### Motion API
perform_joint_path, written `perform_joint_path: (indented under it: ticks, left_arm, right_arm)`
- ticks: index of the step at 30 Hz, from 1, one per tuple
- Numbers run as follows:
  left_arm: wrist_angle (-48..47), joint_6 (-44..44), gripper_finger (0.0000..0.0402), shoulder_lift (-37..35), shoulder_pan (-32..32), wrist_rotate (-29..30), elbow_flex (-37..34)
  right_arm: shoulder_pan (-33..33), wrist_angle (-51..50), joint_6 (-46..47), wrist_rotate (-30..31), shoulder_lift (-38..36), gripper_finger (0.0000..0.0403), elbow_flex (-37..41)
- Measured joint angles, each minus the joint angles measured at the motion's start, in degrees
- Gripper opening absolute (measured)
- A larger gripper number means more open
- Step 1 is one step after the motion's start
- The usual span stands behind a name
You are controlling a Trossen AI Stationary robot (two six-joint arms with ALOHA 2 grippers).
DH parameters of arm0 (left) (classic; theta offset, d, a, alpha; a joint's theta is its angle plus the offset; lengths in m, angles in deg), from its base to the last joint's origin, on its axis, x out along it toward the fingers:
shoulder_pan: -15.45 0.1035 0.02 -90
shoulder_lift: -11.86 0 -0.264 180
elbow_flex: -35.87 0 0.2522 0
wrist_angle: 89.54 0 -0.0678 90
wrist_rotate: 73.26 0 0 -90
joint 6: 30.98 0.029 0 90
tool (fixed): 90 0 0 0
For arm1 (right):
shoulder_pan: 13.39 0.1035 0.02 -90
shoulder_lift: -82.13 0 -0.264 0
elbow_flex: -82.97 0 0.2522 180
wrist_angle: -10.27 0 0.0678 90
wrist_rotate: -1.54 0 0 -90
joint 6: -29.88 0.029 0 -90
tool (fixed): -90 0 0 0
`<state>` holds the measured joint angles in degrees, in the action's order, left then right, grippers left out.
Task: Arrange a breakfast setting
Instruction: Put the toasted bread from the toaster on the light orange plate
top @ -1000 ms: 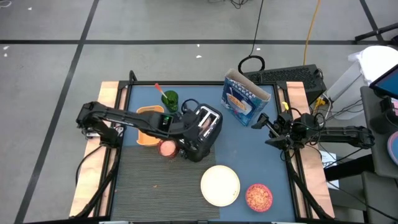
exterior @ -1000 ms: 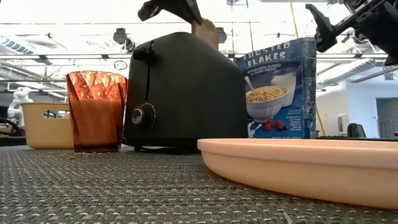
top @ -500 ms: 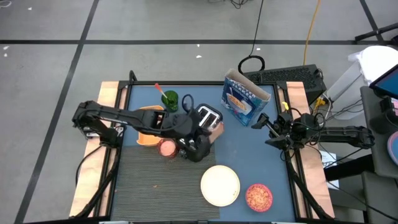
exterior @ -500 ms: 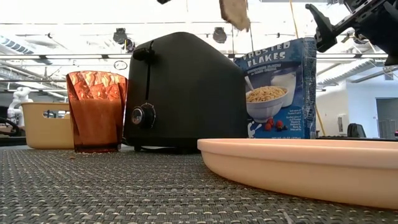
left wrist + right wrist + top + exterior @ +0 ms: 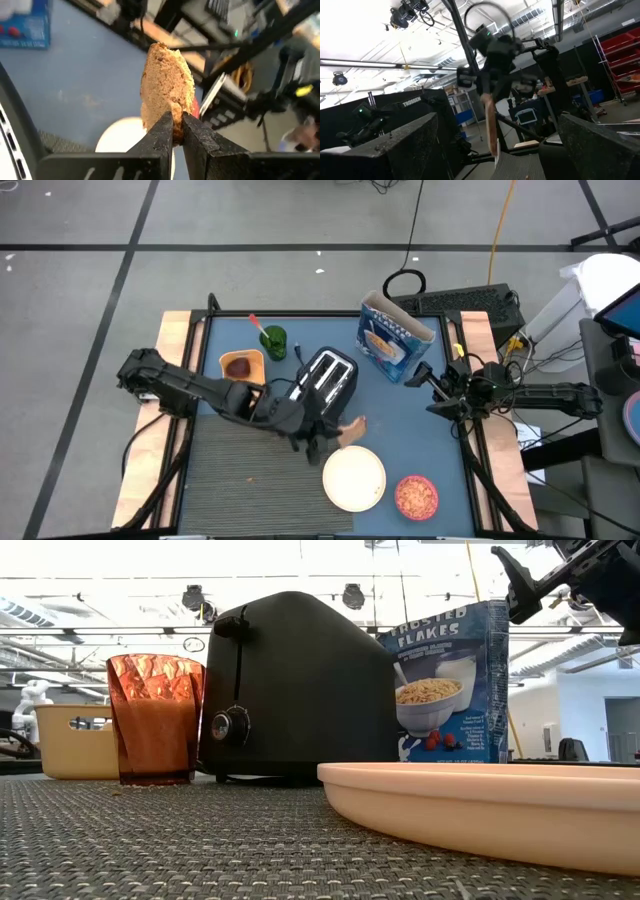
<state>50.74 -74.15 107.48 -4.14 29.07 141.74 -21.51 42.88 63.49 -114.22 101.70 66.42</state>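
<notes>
A brown toast slice hangs in the air between the silver-black toaster and the round cream plate, with my left gripper shut on it. The pink bowl of cereal sits to the right of the plate, near the front edge. The red-handled spoon stands in a green cup at the back. My right gripper waits open at the table's right edge, raised, holding nothing. My left gripper pinches one end of the toast slice between its two fingertips. The fingers come from the table's left, slanting a little downward. The slice sticks out beyond the fingertips, edge-on between them, clear of the toaster and the plate.
An orange square container sits left of the toaster. A blue cereal box stands at the back right. A red-orange glass stands beside the toaster in the low view. A dark woven mat covers the table's near left part.
My left gripper has drawn the toast slice up out of the toaster and carried it toward the table's near right, toward the plate. It has tipped to a slant. The toast is lifted clear. The left arm has swung off the orange container.
</notes>
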Motion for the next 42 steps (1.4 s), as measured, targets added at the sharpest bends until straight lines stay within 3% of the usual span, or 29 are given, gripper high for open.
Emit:
perform_joint_path:
  ticks: [10,24,42]
  left_arm:
    - [0.7,3.8,0.0030,6.7,-5.7,1.2,-0.1]
    - [0.5,3.7,0.0030,17.2,-6.2,0.6,-0.1]
    - [0.5,11.3,0.0030,17.8,-4.7,0.6,-0.1]
  right_arm:
    - [0.0,-0.1,0.0,0.0,0.0,0.0400,0.0]
    - [0.0,-0.4,0.0,0.0,0.0,0.0400,0.0]
    - [0.0,-0.4,0.2,0.0,0.0,0.0400,0.0]
